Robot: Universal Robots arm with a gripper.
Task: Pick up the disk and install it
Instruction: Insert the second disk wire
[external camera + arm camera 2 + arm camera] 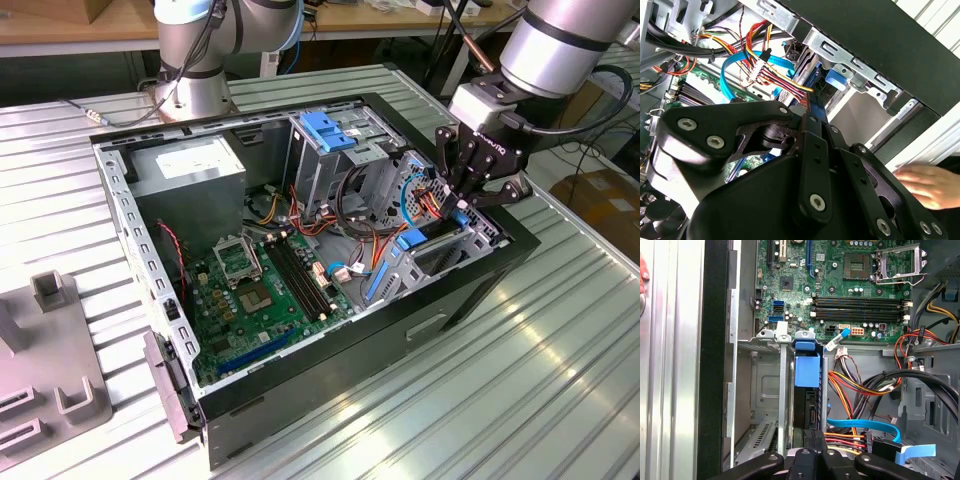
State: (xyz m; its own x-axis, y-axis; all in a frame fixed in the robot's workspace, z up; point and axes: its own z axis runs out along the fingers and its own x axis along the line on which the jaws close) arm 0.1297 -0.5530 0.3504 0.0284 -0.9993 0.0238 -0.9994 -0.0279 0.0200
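The computer case (300,390) is lying open on the table (520,400) — the motherboard (265,290) is sitting inside. The gripper (468,195) is hanging over the drive bay (440,245) at the exterior view's right — the disk (806,390) is standing in that bay.

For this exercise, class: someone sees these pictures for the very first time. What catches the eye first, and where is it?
An open computer case on a ribbed metal table, its green motherboard exposed. At the exterior view's right, the gripper reaches into the drive bay, where the disk with blue rails stands on edge.
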